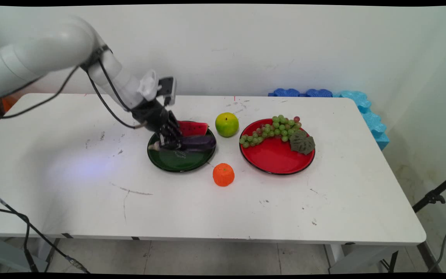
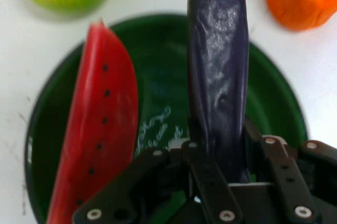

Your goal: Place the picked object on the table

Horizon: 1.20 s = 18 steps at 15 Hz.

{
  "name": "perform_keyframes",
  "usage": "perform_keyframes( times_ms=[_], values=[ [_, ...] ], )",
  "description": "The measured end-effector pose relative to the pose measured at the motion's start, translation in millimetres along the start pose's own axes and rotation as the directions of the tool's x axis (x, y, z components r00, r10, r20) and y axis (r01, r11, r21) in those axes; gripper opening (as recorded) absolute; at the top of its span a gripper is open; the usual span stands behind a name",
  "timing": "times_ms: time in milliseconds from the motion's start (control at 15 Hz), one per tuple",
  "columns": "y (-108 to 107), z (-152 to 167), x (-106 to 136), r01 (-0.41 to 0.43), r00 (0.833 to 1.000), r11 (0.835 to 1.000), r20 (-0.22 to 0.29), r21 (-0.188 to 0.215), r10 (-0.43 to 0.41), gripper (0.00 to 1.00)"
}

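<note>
White table (image 1: 192, 209) scuffed and scratched, plain white wall (image 1: 269, 46) behind, blue foam mats (image 1: 362, 108), tiled floor (image 1: 215, 257)

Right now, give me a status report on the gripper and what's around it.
Gripper shut on eggplant, over green plate. Watermelon slice lies on that plate. Green apple and orange just off the plate.

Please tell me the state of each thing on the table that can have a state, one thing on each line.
gripper: low over the green plate, shut on the eggplant's stem end
eggplant: held just above the green plate, gripped
green plate: holding watermelon slice
watermelon slice: on the green plate, ungripped
red plate: holding the grapes
grapes: on the red plate
green apple: upright on the table
orange: on the table
</note>
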Motion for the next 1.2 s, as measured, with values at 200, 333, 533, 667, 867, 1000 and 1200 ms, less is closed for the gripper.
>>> perform_keyframes(
  times_ms=[200, 333, 533, 667, 867, 1000, 1200],
  values=[
    [15, -46, 21, -0.006, 0.998, 1.000, -0.058, 0.019, 0.007, 0.00],
    [28, -72, 36, -0.006, 0.996, 1.000, -0.093, 0.027, 0.008, 0.00],
    [54, -94, 57, 0.001, 0.991, 1.000, -0.133, 0.025, 0.003, 0.00],
    [73, -94, 69, 0.003, 0.989, 1.000, -0.145, 0.019, 0.000, 0.00],
    [103, -76, 82, -0.007, 0.991, 1.000, -0.136, 0.010, 0.009, 0.00],
    [116, -64, 86, -0.013, 0.992, 1.000, -0.126, 0.006, 0.013, 0.00],
    [137, -35, 89, -0.019, 0.994, 1.000, -0.106, -0.004, 0.019, 0.00]
  ],
)
